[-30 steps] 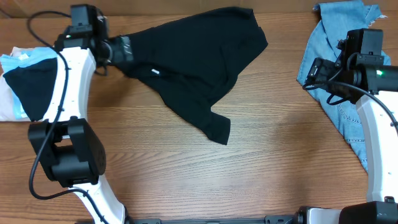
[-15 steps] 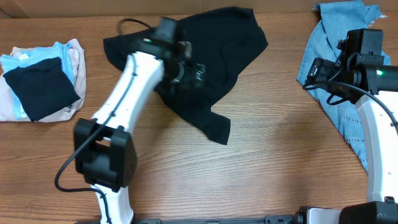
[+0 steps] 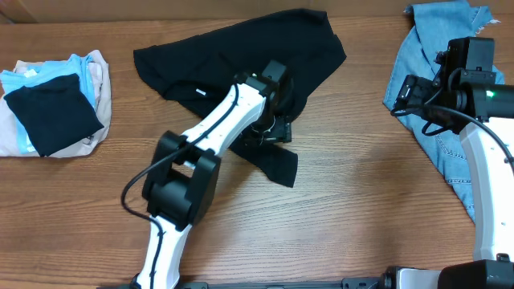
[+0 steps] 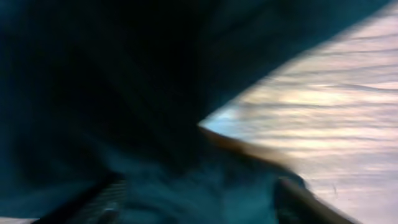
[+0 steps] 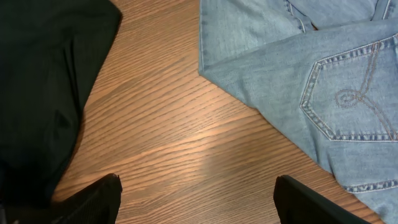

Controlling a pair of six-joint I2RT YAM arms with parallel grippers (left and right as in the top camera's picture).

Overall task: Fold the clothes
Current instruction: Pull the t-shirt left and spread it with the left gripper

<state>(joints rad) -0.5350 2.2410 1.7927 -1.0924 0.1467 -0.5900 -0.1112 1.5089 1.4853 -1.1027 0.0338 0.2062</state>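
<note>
Since a second ago the left arm [image 3: 225,112] has swung from the upper-left edge of the black garment [image 3: 241,48] to its lower flap. It stretches low across the cloth, with the left gripper [image 3: 274,127] seemingly spread in the blur and nothing surely held. Closing at this speed could pinch two layers or drag the flap askew. Right of the garment, the right gripper [image 5: 198,193] hangs wide open and empty by the jeans [image 5: 298,93].

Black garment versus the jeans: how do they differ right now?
The black garment is plain and dark; the jeans are light blue denim with a stitched pocket. The black garment lies mid-table under the left gripper; the jeans lie at the right edge, running out of view. Both lie unfolded on the table.
</note>
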